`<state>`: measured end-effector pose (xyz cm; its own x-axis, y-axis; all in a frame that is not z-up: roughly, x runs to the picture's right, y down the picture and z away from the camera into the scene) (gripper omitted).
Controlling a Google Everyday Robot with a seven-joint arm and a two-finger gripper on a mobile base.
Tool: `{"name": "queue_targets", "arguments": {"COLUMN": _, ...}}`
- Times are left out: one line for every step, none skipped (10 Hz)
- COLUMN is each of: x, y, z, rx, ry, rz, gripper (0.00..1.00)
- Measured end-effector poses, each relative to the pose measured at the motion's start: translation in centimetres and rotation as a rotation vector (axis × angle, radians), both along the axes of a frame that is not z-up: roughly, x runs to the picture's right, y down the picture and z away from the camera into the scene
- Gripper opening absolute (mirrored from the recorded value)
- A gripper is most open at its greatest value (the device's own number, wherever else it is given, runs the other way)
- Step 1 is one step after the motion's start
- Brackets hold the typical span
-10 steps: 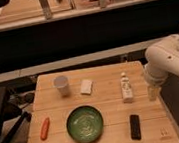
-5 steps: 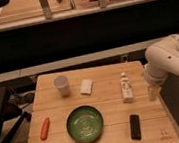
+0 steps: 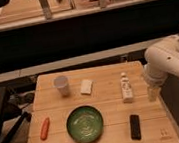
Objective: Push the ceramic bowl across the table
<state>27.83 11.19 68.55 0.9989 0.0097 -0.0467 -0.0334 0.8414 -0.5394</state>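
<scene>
Six things sit on the table (image 3: 111, 110), and I read them from the left: an orange carrot-shaped item (image 3: 44, 128) near the left edge, a small white cup (image 3: 61, 85) toward the far side, then the ceramic bowl (image 3: 84, 123), which rests upright on the near half, a little left of centre. Just beyond the bowl and to its right lies a pale flat block (image 3: 86, 86); further right a small white bottle (image 3: 126, 88) lies on its side, and a flat black object (image 3: 135, 127) lies nearer to me, below the bottle. At the far right the robot's white arm (image 3: 170, 61) bends down beside the table, and the gripper (image 3: 152, 93) hangs at the right edge, just beside the bottle and well apart from the bowl. Whether the gripper is parted or closed I cannot tell from here. Over the last second nothing has shifted: the arm holds the same pose and the bowl lies in the same spot, with nothing touching it. I judge that the push has not begun. The approach is still to come, and the gripper must get around the bottle and the black object to reach the bowl's rim without knocking either.
</scene>
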Motion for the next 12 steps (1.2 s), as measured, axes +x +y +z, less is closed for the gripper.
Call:
{"name": "queue_targets", "arguments": {"x": -1.3, "y": 0.5, "z": 0.2, "rx": -0.004, "ry": -0.009, "rz": -0.017, "gripper": 0.8}}
{"name": "queue_targets", "arguments": {"x": -2.8, "y": 0.9, "z": 0.5, "rx": -0.006, "ry": -0.019, "rz": -0.038, "gripper": 0.8}}
{"name": "queue_targets", "arguments": {"x": -3.7, "y": 1.4, "z": 0.7, "rx": -0.01, "ry": -0.025, "rz": -0.056, "gripper": 0.8}}
{"name": "queue_targets", "arguments": {"x": -4.0, "y": 1.8, "z": 0.8, "rx": -0.012, "ry": -0.029, "rz": -0.067, "gripper": 0.8}}
{"name": "queue_targets", "arguments": {"x": -4.1, "y": 2.0, "z": 1.0, "rx": -0.013, "ry": -0.032, "rz": -0.075, "gripper": 0.8}}
{"name": "queue_targets", "arguments": {"x": -4.5, "y": 2.8, "z": 1.3, "rx": -0.016, "ry": -0.041, "rz": -0.096, "gripper": 0.8}}
{"name": "queue_targets", "arguments": {"x": -5.5, "y": 3.3, "z": 1.7, "rx": -0.019, "ry": -0.048, "rz": -0.113, "gripper": 0.8}}
{"name": "queue_targets", "arguments": {"x": -6.8, "y": 4.0, "z": 2.1, "rx": -0.022, "ry": -0.059, "rz": -0.131, "gripper": 0.8}}
{"name": "queue_targets", "arguments": {"x": -8.1, "y": 5.0, "z": 2.7, "rx": -0.026, "ry": -0.07, "rz": -0.153, "gripper": 0.8}}
{"name": "queue_targets", "arguments": {"x": -8.7, "y": 6.0, "z": 3.2, "rx": -0.032, "ry": -0.081, "rz": -0.176, "gripper": 0.8}}
{"name": "queue_targets", "arguments": {"x": -8.9, "y": 6.5, "z": 3.4, "rx": -0.034, "ry": -0.087, "rz": -0.187, "gripper": 0.8}}
{"name": "queue_targets", "arguments": {"x": -8.9, "y": 6.9, "z": 3.5, "rx": -0.039, "ry": -0.091, "rz": -0.197, "gripper": 0.8}}
